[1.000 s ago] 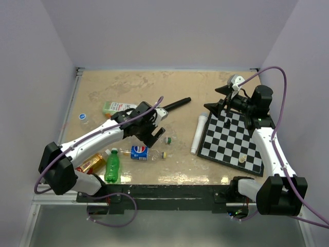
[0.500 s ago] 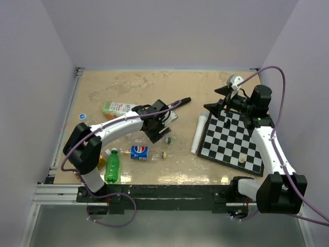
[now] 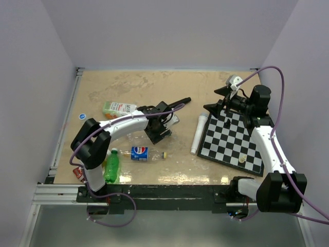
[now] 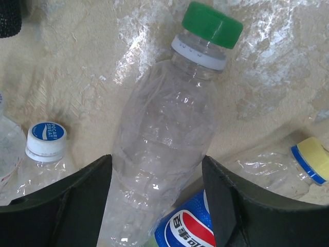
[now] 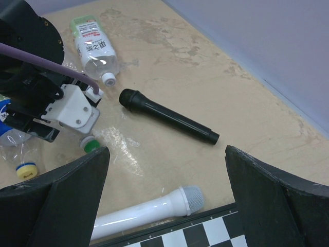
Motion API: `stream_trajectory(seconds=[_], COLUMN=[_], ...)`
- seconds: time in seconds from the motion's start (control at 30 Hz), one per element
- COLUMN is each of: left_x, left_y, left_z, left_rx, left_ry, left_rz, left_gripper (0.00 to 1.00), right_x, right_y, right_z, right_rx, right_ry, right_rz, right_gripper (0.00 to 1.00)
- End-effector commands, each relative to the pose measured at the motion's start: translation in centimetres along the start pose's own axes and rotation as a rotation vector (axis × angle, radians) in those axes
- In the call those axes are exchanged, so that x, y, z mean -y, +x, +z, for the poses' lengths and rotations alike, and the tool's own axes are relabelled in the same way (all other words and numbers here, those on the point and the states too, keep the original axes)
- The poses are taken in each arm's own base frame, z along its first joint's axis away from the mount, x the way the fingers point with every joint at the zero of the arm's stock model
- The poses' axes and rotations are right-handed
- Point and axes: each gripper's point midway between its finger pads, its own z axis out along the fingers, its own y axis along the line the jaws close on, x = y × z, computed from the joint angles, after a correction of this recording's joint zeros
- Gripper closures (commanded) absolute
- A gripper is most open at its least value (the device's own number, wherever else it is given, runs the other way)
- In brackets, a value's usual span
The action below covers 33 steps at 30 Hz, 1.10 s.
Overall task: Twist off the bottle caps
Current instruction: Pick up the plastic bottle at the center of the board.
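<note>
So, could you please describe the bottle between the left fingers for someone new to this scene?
On the tan table, bottles lie front left. The clear bottle between the left fingers has a green cap; the Pepsi bottle beside it has a yellow cap, another a blue-and-white cap.

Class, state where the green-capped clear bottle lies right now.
Left wrist view, centre: the green-capped bottle lies between the jaws of the left gripper, the Pepsi bottle at its lower right, a blue-and-white-capped bottle at far left.

Left gripper (image 4: 157,159) low, right gripper (image 5: 167,150) raised, both jaws parted.
</note>
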Motion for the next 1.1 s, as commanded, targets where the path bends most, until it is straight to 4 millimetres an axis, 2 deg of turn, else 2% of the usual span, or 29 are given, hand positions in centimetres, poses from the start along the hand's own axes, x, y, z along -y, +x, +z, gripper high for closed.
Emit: stream_trajectory(seconds=[0.0,0.13,0.33,0.5,0.57,0.67,0.87,1.07], left_x=[-0.1,-0.2,-0.4,-0.4,-0.4,-0.6,-1.0,-1.0], left_y=[-1.5,-1.6,-2.2,-2.7,-3.1,-3.7,-6.2,-9.1], left_z=[0.6,1.1,1.5,1.7,1.7,1.5,-0.4,-4.0], left_rx=[0.022,0.016,0.020,0.031,0.042,0.066,0.171,0.336], left_ry=[-0.003,-0.011,-0.020,-0.020,-0.019,-0.026,-0.029,-0.004], left_rz=[0.009,0.002,-0.013,-0.023,-0.026,-0.038,-0.061,-0.080], left_gripper=[0.26,0.25,0.18,0.18,0.24,0.39,0.60,0.70], right_x=[-0.4,-0.4,-0.5,-0.5,-0.6,-0.6,-0.6,-0.4], right_y=[-1.1,-1.0,-1.0,-1.0,-1.0,-1.0,-1.0,-0.8], right_z=[0.1,0.2,0.2,0.1,0.1,0.1,0.1,0.1], right_rx=[0.019,0.016,0.015,0.013,0.013,0.012,0.009,0.002], right_ry=[-0.026,-0.028,-0.032,-0.034,-0.034,-0.036,-0.036,-0.034], right_rz=[-0.035,-0.036,-0.043,-0.042,-0.045,-0.046,-0.048,-0.052], right_gripper=[0.02,0.02,0.02,0.02,0.02,0.02,0.02,0.02])
